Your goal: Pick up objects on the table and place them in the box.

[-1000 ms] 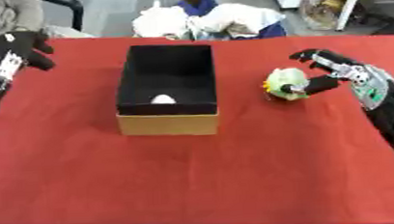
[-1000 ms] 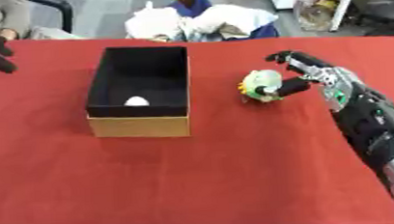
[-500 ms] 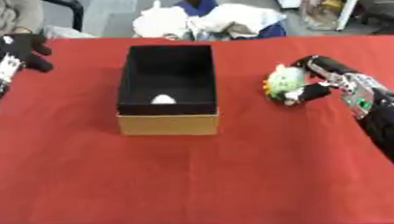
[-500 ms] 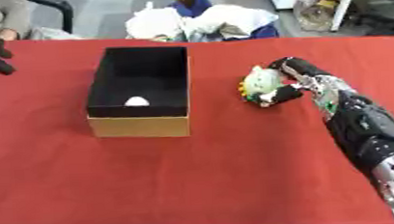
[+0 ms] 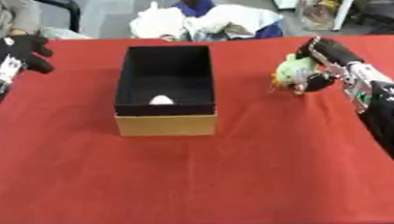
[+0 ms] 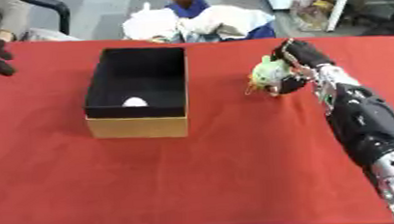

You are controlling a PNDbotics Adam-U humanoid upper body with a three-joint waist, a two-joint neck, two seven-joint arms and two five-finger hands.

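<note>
The right hand [image 5: 323, 61] is curling its fingers round a green toy [image 5: 293, 71] right of the box [image 5: 167, 125], which is holding a white thing [image 5: 161, 100], while the left hand [image 5: 11, 58] is held still above the table's [image 5: 238, 179] far-left edge.

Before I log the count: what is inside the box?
One small white object lies on the black floor of the box, near its front wall. The strip of floor right behind that front wall is hidden from view.
</note>
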